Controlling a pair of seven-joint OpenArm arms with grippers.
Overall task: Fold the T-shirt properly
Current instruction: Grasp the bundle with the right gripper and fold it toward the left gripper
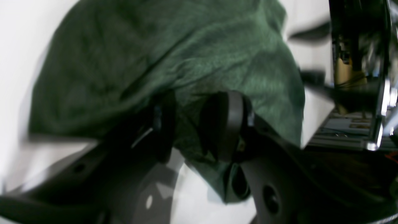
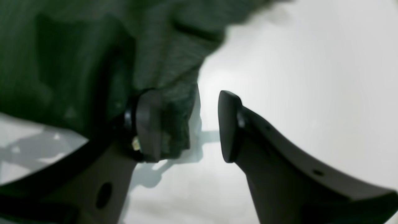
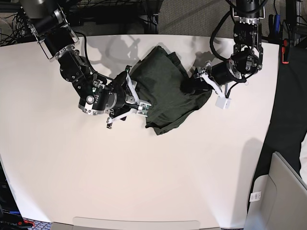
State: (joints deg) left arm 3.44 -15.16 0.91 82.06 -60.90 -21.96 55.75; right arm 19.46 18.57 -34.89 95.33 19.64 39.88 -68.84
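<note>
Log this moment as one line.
dark olive-green knit T-shirt: bunched on white table | left gripper: part open at shirt edge | right gripper: open at opposite edge

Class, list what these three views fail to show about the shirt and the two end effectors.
- Base view: the shirt's sleeves, cuffs and collar are lost in its own bunched folds.
- Left wrist view: motion blur hides how much cloth the left end effector has between its fingers.
- Right wrist view: whether the right end effector holds the cloth edge is unclear; blur, and only one finger touches it.

The base camera looks straight down on the whole white surface [image 3: 72, 167]. Each wrist camera peers close past its gripper. All three share the T-shirt [image 3: 168, 91].
</note>
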